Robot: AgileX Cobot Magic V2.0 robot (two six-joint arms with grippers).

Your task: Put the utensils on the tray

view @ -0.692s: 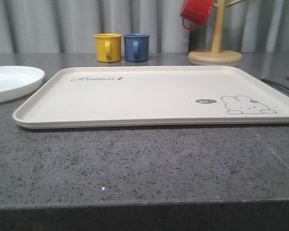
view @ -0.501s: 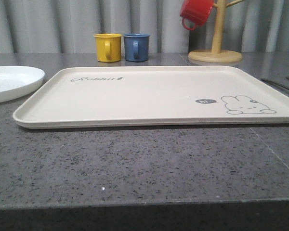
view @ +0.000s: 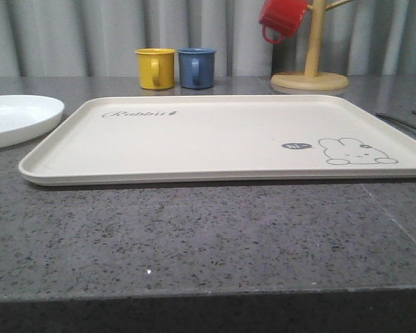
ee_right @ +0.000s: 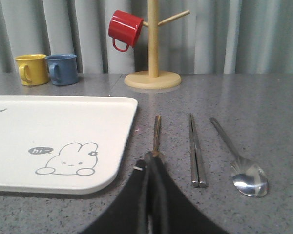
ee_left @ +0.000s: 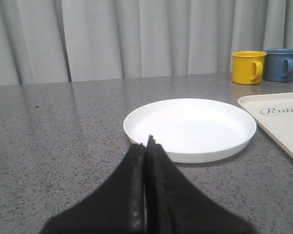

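Note:
The cream tray (view: pixel 215 132) with a rabbit drawing lies flat in the middle of the table, with nothing on it. To its right, three silver utensils lie side by side on the grey counter: a fork (ee_right: pixel 156 134), a pair of chopsticks (ee_right: pixel 195 151) and a spoon (ee_right: pixel 246 178). My right gripper (ee_right: pixel 151 158) is shut, low over the counter just short of the fork, and its fingers hide the fork's near end. Beside them is the tray's corner (ee_right: pixel 112 180). My left gripper (ee_left: pixel 147 141) is shut with nothing in it, pointing at the white plate (ee_left: pixel 190 126).
The white plate (view: pixel 14 118) sits left of the tray. A yellow mug (view: pixel 155 68) and a blue mug (view: pixel 196 67) stand behind the tray. A wooden mug tree (view: pixel 310 76) with a red mug (view: pixel 283 17) stands at the back right. Bare counter lies in front.

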